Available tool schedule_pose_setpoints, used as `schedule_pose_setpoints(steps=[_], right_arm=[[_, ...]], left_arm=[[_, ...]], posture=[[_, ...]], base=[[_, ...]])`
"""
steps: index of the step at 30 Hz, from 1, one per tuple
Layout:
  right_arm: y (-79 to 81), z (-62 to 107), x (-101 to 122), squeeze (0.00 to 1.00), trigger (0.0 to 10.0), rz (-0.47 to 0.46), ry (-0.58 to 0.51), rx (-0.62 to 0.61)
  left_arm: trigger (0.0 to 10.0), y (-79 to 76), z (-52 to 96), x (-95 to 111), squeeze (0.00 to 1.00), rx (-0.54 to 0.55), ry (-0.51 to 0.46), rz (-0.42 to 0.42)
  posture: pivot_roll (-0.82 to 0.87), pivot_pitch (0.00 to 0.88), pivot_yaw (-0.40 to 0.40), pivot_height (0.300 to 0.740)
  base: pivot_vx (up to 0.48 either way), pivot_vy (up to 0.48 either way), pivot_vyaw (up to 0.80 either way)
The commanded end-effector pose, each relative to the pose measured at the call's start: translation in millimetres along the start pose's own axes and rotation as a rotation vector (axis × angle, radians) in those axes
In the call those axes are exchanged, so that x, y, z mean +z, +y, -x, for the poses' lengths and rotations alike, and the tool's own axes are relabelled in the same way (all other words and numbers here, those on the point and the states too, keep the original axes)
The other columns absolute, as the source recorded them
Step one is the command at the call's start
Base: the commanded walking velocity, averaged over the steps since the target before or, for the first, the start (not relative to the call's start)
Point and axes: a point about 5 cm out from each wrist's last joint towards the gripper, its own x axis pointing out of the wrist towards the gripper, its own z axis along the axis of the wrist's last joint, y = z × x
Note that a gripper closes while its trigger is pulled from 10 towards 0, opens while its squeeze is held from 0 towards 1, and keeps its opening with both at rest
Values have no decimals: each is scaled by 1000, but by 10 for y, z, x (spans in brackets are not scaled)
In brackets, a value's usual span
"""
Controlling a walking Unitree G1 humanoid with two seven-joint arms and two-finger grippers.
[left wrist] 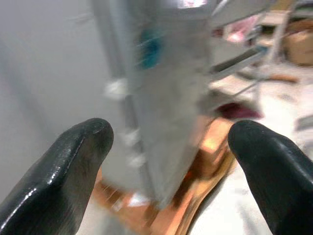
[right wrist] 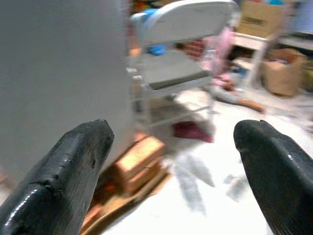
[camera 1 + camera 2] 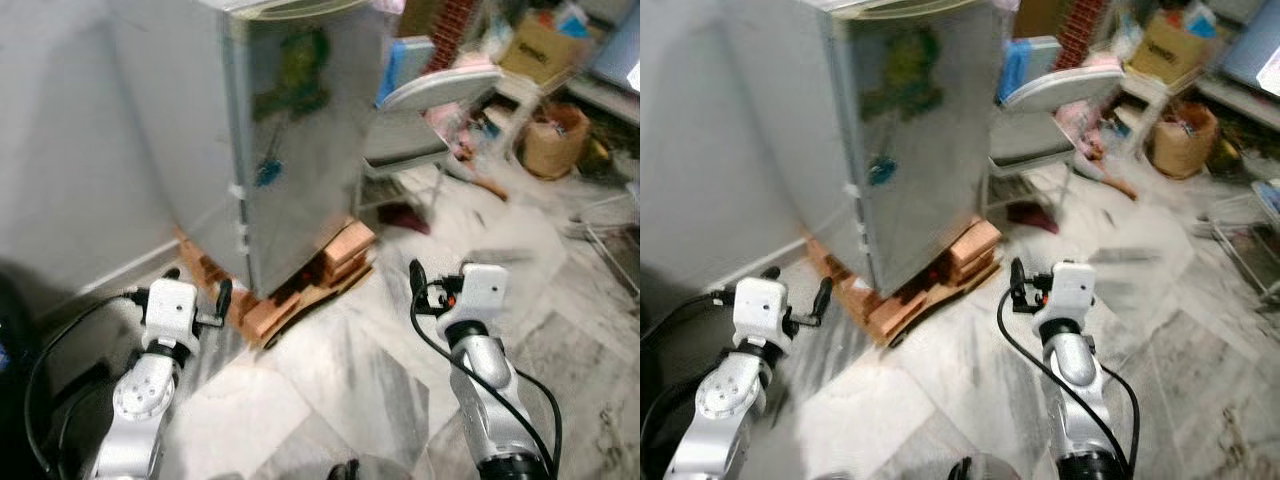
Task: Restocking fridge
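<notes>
A silver fridge (image 3: pixel 290 130) with its door closed stands ahead on a stack of orange bricks (image 3: pixel 340 250). Its corner faces me, and a blue magnet (image 3: pixel 268 172) sticks to its door. My left gripper (image 1: pixel 166 147) is held low in front of the fridge's left face, open and holding nothing. My right gripper (image 2: pixel 171 147) is raised low to the right of the bricks, open and holding nothing. The views are blurred.
A grey folding chair (image 3: pixel 420 120) stands just right of the fridge. Cardboard boxes (image 3: pixel 555 140) and clutter fill the back right. A wire rack (image 3: pixel 610 240) is at the right edge. The floor is pale marble tile (image 3: pixel 330 390).
</notes>
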Motion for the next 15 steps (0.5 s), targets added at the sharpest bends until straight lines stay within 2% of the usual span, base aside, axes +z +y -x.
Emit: schedule_pose_setpoints(steps=[1, 5, 15], right_arm=[[24, -9, 7, 0, 10000, -8, -1, 0], [21, -4, 6, 0, 10000, -8, -1, -1], [8, 11, 3, 0, 10000, 1, 1, -1]], left_arm=[[10000, 2, 61, -54, 0, -9, 23, 2], [10000, 2, 65, -58, 0, -3, 27, 11], [10000, -6, 143, -107, 0, 10, 55, 13]], posture=[[111, 61, -54, 740], [109, 63, -53, 740], [110, 69, -55, 740]], base=[[334, 345, -800], [69, 430, -544], [0, 480, 0]])
